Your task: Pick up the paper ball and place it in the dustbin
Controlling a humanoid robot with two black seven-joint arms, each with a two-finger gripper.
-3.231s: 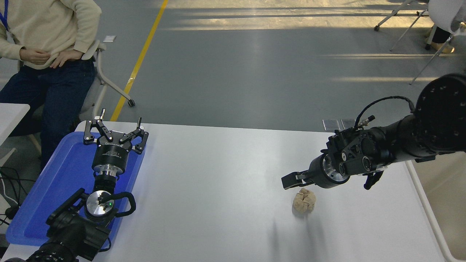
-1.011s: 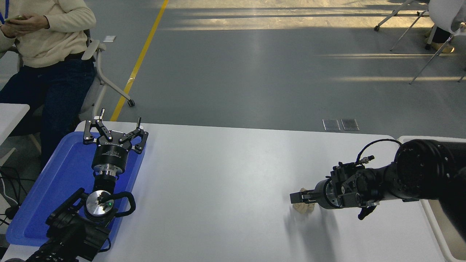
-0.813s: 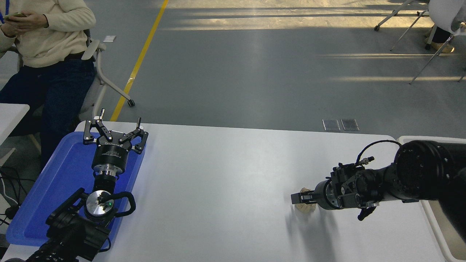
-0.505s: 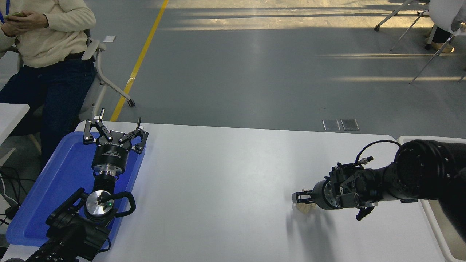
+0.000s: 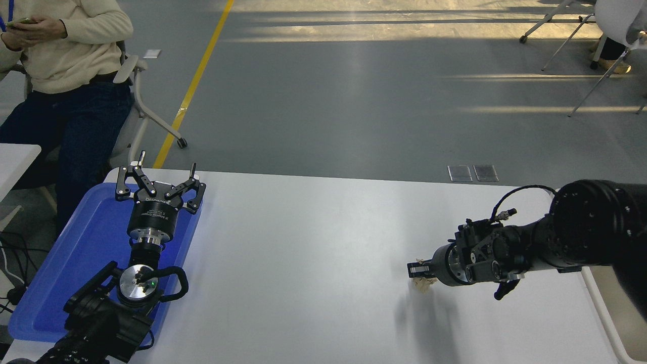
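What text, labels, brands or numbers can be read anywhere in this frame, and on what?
No text can be read.
Black left claw, parked over the flat blue plastic tray: a white printed mark on its cylindrical body, too small and blurred to read.
Black right claw, shut on the tan crumpled paper ball: no print visible.
White table: no markings.

1. One head view looks from high on the robot's side of the bench [image 5: 313, 237], facing forward and down across it.
2. It stands far enough back to take in the bench's whole width, both arms entering at the near corners.
3. Beyond the bench's far edge, it takes in grey floor and a seated person [image 5: 65, 65].
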